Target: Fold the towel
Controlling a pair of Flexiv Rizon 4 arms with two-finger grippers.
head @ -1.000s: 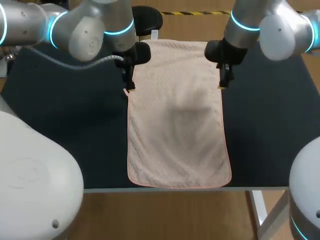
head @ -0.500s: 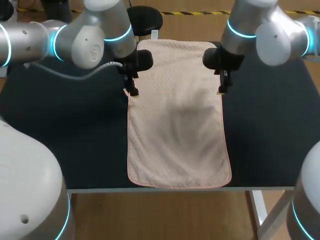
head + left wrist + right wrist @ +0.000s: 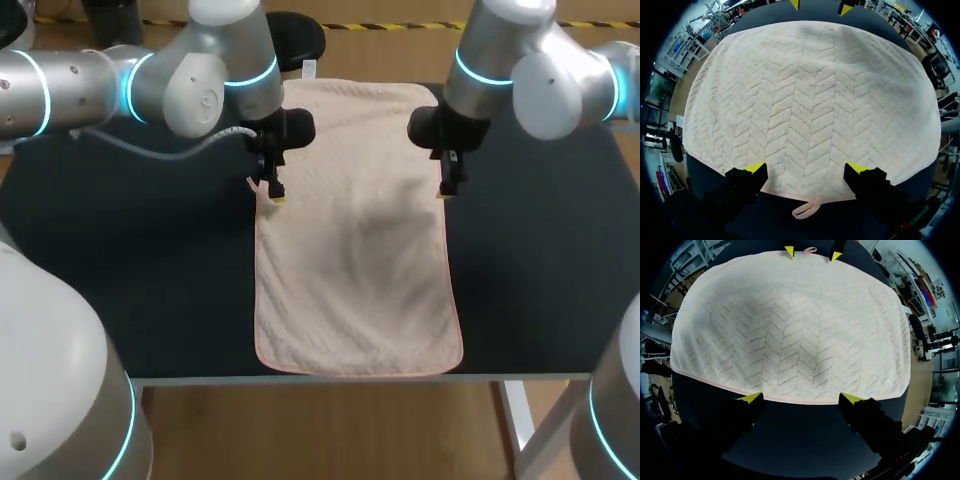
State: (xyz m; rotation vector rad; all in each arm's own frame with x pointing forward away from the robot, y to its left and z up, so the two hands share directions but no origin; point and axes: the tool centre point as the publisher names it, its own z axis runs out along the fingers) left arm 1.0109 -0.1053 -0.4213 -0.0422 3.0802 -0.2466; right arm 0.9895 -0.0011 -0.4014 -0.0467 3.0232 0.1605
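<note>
A pale pink towel [image 3: 355,250] with a herringbone weave lies flat and unfolded on the dark table [image 3: 130,280], its length running from the far edge to the near edge. My left gripper [image 3: 272,192] hangs open over the towel's left long edge, just above it. In the left wrist view the gripper [image 3: 806,168] straddles that edge of the towel [image 3: 810,100] beside a small hanging loop [image 3: 807,210]. My right gripper [image 3: 443,188] is open over the right long edge. The right wrist view shows that gripper [image 3: 801,399] spanning the hem of the towel [image 3: 790,325].
Dark tabletop extends on both sides of the towel. The table's front edge [image 3: 350,378] runs right along the towel's near end. Each wrist view shows the other gripper's yellow tips across the towel.
Both grippers have moved a little toward the near side along the towel's long edges and come lower. The left one has also shifted slightly inward. The towel has not moved.
</note>
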